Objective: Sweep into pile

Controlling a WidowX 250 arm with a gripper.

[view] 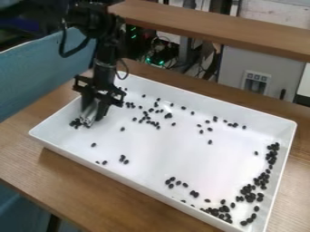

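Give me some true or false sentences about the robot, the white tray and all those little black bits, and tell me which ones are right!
1. The white tray sits on a wooden table. True.
2. The black bits are all in one neat pile. False: they are spread about the tray.
3. The gripper is over the tray's left end in the picture. True.
4. There is nothing between the gripper's fingers. False: a pale grey tool is there.
5. Some black bits lie right by the tool's lower end. True.
6. The tray is round. False: it has four sides and corners.
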